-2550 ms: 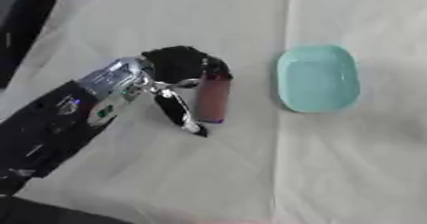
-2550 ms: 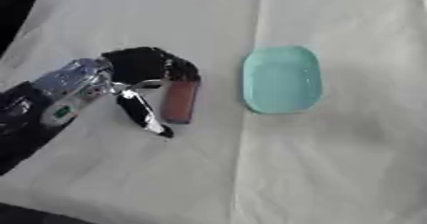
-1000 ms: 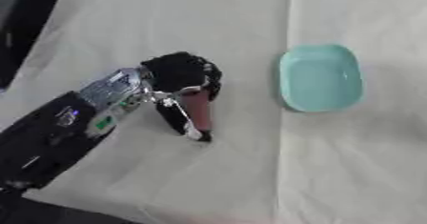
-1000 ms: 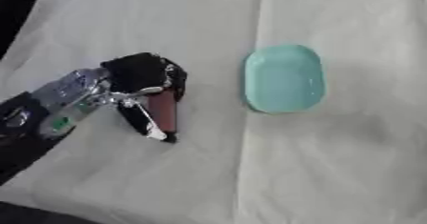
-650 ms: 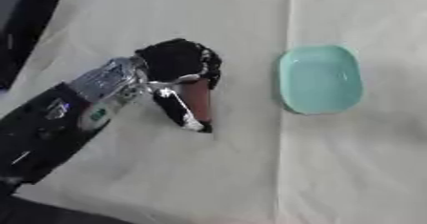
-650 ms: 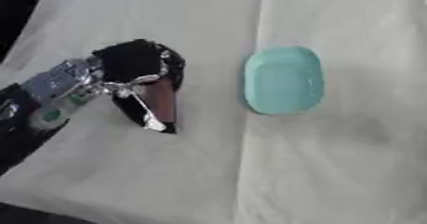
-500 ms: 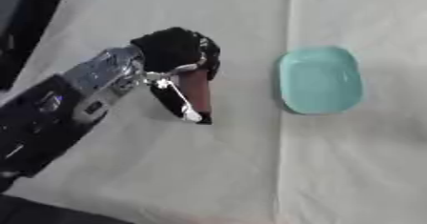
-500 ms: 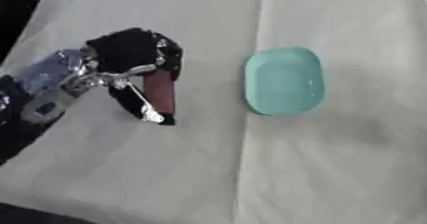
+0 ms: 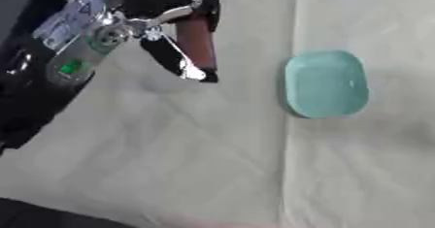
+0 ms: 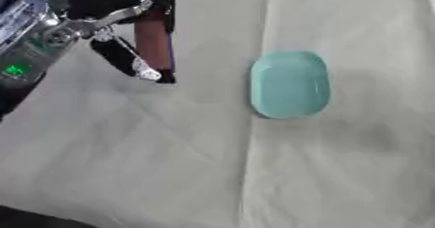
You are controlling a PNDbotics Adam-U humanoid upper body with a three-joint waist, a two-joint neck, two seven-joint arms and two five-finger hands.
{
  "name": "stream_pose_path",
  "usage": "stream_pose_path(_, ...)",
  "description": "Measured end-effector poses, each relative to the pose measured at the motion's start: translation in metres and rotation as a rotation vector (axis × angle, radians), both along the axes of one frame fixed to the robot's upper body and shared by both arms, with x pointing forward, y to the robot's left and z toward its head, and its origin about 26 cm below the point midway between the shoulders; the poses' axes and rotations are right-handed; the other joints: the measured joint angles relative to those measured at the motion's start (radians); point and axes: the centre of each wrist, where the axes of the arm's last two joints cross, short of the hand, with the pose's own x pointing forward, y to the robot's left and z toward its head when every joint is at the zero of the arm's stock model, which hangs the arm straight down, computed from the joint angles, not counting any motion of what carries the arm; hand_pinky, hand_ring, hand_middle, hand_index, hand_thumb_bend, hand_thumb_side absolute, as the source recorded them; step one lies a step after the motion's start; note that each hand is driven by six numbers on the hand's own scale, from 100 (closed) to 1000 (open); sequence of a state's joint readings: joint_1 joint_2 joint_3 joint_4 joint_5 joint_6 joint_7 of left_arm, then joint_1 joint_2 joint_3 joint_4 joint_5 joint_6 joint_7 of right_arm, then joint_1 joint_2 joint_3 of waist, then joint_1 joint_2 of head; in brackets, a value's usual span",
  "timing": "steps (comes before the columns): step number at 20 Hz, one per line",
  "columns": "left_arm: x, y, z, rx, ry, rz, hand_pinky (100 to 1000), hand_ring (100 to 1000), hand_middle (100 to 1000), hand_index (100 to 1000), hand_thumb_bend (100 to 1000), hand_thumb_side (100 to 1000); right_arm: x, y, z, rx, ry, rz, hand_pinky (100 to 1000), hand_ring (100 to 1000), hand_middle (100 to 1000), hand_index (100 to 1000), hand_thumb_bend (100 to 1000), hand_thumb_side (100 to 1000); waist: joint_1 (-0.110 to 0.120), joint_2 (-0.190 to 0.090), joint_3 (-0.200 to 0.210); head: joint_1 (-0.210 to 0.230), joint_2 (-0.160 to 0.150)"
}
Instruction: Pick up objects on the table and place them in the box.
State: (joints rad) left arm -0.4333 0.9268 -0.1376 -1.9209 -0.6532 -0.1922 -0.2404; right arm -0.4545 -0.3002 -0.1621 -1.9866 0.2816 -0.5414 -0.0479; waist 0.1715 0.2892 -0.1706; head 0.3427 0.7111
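Note:
My left hand (image 9: 161, 1) comes in from the upper left and is shut on a dark red, long, narrow object (image 9: 197, 41), which hangs above the cloth with its lower end pointing down. A black thumb with a pale tip (image 9: 180, 63) runs alongside it. To the right, a teal rounded square dish (image 9: 326, 83) lies flat on the cream cloth, apart from the hand. No box shows in either view. My right hand is out of sight.
A cream cloth (image 9: 212, 159) with creases covers the table. A dark strip (image 9: 17, 8) runs along the upper left edge, and a dark corner shows at the bottom left.
My left hand has risen and moved toward the far side with the dark red object in it, lifting it off the cloth. The teal dish has stayed put.

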Motion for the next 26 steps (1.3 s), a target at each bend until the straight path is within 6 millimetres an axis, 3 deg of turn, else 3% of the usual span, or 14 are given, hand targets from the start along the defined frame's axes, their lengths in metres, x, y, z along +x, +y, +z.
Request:
stream_pose_path(18,0.020,-0.042,0.008,0.001,0.050,-0.168,100,343,327,470,425,100,0.001,0.005,0.002,-0.016,-0.003,0.027,194,362,613,821,100,772,0.009,0.000,-0.041,0.002,0.001)
stream_pose_path(26,0.027,-0.053,0.009,0.016,0.060,-0.207,100,342,324,468,411,100,0.002,0.011,0.008,-0.027,-0.022,0.061,196,363,610,818,100,772,0.020,0.001,-0.079,0.019,0.001)
